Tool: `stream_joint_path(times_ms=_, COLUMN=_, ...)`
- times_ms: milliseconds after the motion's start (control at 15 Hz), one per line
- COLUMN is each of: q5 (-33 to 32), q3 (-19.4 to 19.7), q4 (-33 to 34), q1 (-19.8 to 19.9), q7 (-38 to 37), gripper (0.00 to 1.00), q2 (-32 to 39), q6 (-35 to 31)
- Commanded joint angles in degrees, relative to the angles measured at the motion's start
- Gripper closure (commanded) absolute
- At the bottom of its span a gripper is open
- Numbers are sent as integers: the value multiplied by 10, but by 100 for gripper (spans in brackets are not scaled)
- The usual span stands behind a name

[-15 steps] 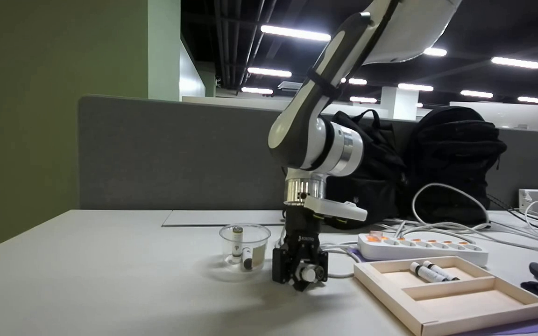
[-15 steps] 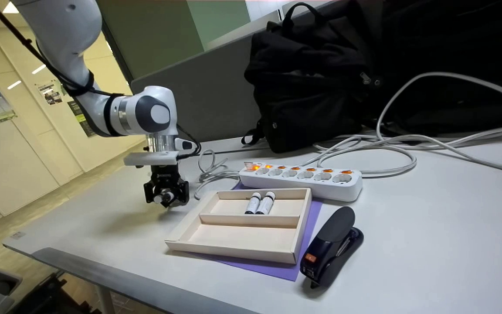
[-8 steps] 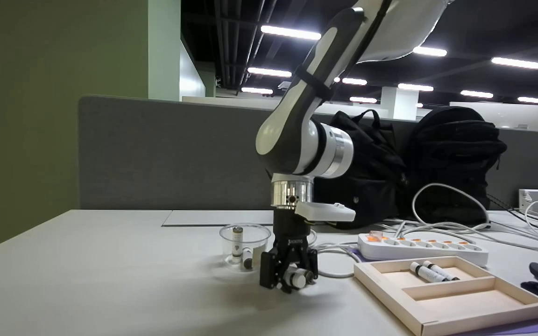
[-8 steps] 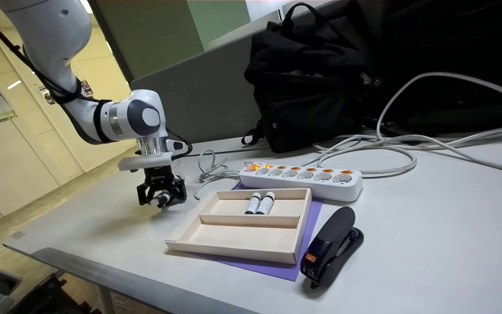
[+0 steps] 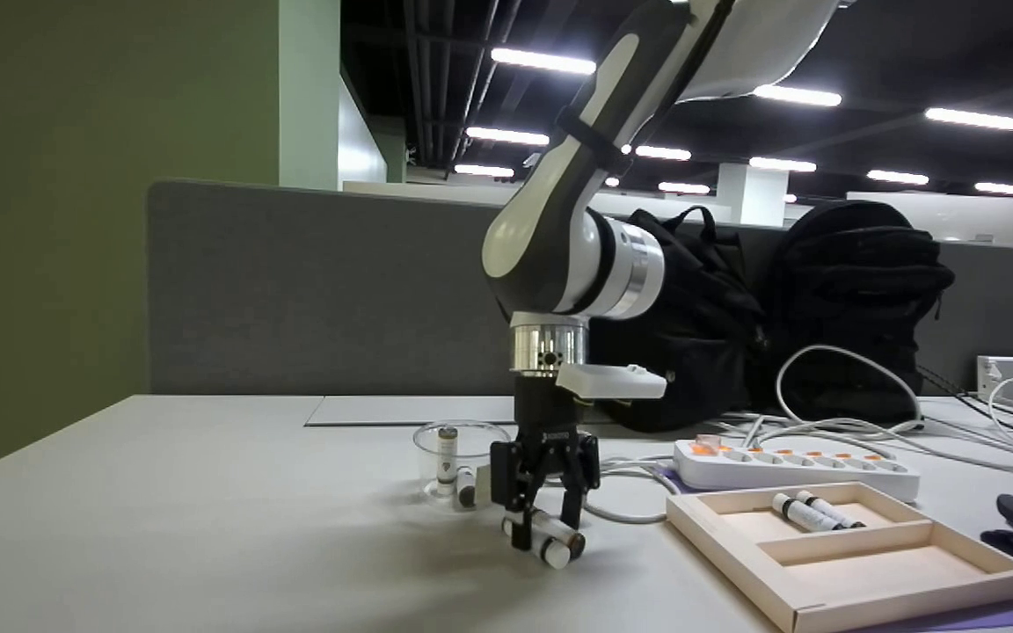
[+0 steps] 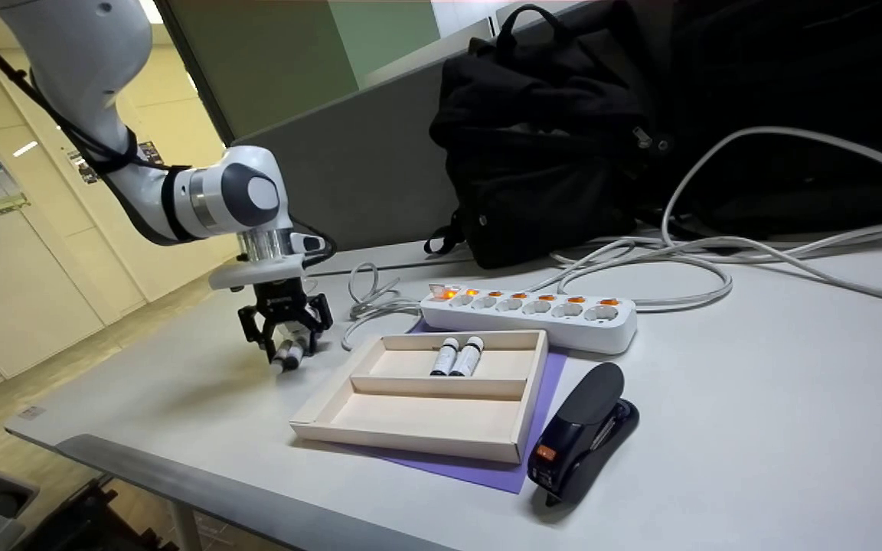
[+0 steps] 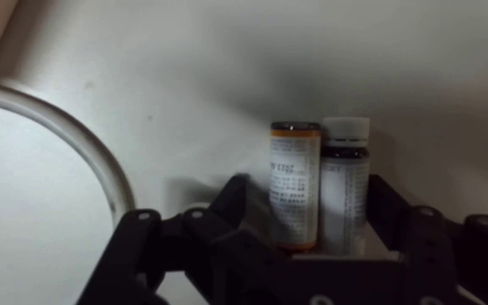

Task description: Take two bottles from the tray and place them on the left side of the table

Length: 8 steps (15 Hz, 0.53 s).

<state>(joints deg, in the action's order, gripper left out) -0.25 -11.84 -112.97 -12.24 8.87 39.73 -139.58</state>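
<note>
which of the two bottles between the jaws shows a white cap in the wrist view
The right-hand bottle in that picture: its white cap sits at the upper end. The left-hand bottle shows a dark end and orange band there.

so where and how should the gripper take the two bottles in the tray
Probably at mid-length, straight down from above, closing across the outer sides of the two bottles: they lie on their sides, next to each other and roughly parallel. The divider of the tray sits close to their bases, so an end approach looks awkward.
</note>
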Motion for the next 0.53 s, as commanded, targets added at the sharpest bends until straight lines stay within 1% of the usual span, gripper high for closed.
stream_joint_path(times_ms=0, q5=-11, q3=10, q4=-3, q1=-5, q7=-23, gripper=0, q2=-26, q6=24)
stream_joint_path(times_ms=267, q5=-1, q3=6, q4=4, q1=6, q7=-11, gripper=0, q2=-37, q6=59)
stream_joint_path(times_ms=400, q5=-13, q3=14, q4=-2, q1=3, q7=-13, gripper=0, q2=-58, q6=62)
stream_joint_path(times_ms=467, q5=-5, q3=5, q4=5, q1=6, q7=-2, gripper=0, q2=-30, q6=45)
